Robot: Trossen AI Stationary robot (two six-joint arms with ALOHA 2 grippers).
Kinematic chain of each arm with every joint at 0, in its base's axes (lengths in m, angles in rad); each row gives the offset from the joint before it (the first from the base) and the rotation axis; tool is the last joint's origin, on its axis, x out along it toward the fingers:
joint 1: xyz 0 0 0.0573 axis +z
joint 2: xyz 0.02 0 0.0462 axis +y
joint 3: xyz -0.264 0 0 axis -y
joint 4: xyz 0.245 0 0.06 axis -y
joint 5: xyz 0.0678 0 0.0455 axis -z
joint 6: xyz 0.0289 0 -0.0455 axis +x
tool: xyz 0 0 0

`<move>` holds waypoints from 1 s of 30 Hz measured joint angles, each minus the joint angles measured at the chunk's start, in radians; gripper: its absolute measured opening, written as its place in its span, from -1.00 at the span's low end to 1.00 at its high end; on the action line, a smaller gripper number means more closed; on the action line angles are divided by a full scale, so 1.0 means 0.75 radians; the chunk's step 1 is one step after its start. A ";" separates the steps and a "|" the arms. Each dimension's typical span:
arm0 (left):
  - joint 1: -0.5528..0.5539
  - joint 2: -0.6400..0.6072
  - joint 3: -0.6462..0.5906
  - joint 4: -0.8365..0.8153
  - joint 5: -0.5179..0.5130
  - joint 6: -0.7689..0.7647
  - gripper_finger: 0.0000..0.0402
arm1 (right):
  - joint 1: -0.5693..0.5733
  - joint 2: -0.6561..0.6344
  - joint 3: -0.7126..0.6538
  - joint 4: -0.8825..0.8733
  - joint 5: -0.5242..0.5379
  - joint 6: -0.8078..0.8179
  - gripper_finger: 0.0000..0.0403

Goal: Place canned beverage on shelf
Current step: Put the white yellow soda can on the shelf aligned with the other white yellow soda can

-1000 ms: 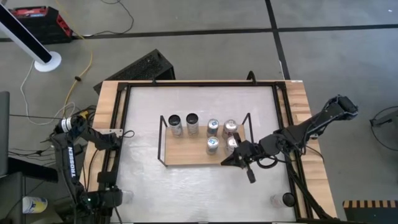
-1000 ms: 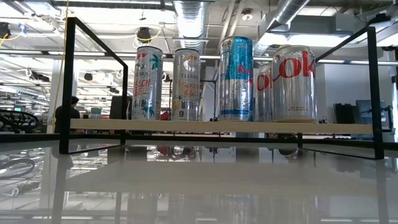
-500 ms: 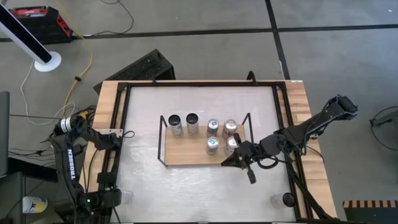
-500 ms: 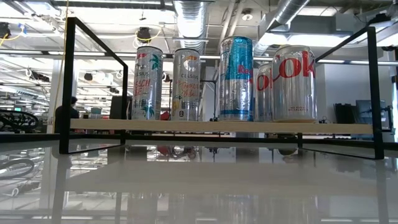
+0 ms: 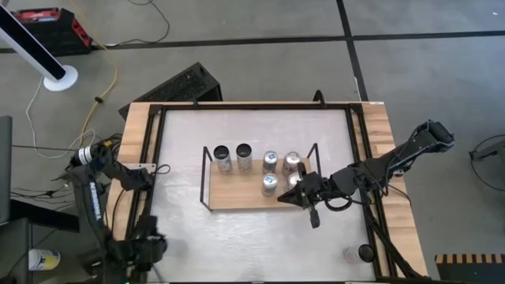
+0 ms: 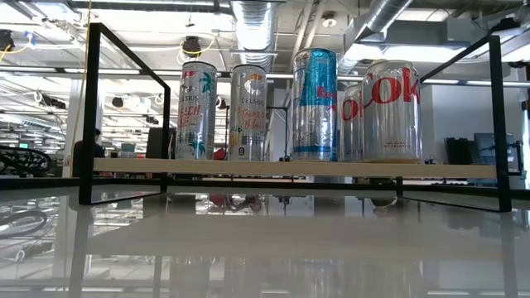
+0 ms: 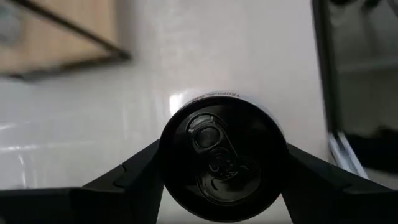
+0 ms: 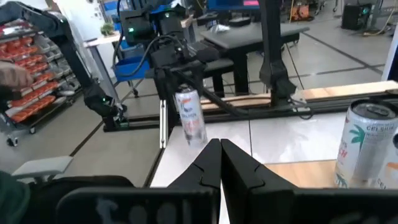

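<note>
A canned beverage (image 7: pixel 224 158) with a black top stands near the table's near-left corner, and my left gripper (image 7: pixel 224 186) is around it from above. The same can (image 8: pixel 189 121) shows in the right wrist view under that arm. In the high view my left gripper (image 5: pixel 148 244) hides the can. The shelf (image 5: pixel 237 197), a light board with black wire ends, lies mid-table and bears several upright cans (image 5: pixel 270 161). My right gripper (image 5: pixel 282 199) is shut above the shelf's near right part, touching nothing. My left gripper has the can's upper wall (image 7: pixel 166 163) pinched between its two fingers (image 7: pixel 134 177), one on each side just below the rim. The fingers come from above, slanting down. The can is upright; whether its base is on the table I cannot tell.
Black frame rails (image 5: pixel 154 158) run along the table's edges. One more can stands at the near right corner. A dark crate (image 5: pixel 185 83) lies beyond the far left corner. Bare table lies between the shelf and the near edge.
My left gripper has moved toward the table's right edge onto the can at the near-left corner and has turned somewhat. My right gripper's tip has swung slightly toward the far edge. The cans on the shelf have not moved.
</note>
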 joint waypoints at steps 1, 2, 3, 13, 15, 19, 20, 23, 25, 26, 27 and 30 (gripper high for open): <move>0.043 -0.008 0.005 0.008 -0.017 0.052 0.19 | 0.000 0.000 0.000 0.008 0.004 0.000 -0.86; 0.094 -0.017 0.006 0.032 -0.019 0.120 0.19 | 0.001 0.000 0.000 0.013 0.003 0.000 -0.86; 0.150 -0.024 0.007 0.053 -0.003 0.200 0.19 | 0.001 0.000 0.000 0.015 0.004 0.000 -0.86; 0.720 -0.036 0.040 0.550 0.292 1.138 0.19 | 0.003 0.000 0.000 -0.019 0.004 -0.020 -0.86; 0.824 -0.037 0.072 0.534 0.294 1.241 0.19 | 0.014 0.000 0.000 -0.048 0.004 -0.022 -0.86; 1.015 -0.036 0.116 0.524 0.312 1.422 0.19 | 0.044 0.037 0.001 -0.089 0.003 -0.024 -0.86; 1.059 -0.036 0.122 0.529 0.325 1.463 0.19 | 0.054 0.054 0.000 -0.097 0.003 -0.030 -0.86; 1.180 -0.038 0.124 0.523 0.381 1.554 0.19 | 0.082 0.106 -0.001 -0.079 0.003 -0.058 -0.86; 1.252 -0.034 0.123 0.519 0.420 1.591 0.19 | 0.096 0.141 0.000 -0.076 0.003 -0.082 -0.86; 1.284 -0.029 0.123 0.520 0.432 1.615 0.19 | 0.103 0.162 0.000 -0.076 0.003 -0.091 -0.86; 1.310 -0.028 0.123 0.522 0.440 1.643 0.19 | 0.106 0.182 0.000 -0.071 0.003 -0.094 -0.86; 1.357 -0.025 0.123 0.504 0.440 1.711 0.19 | 0.107 0.217 -0.001 -0.035 0.003 -0.095 -0.86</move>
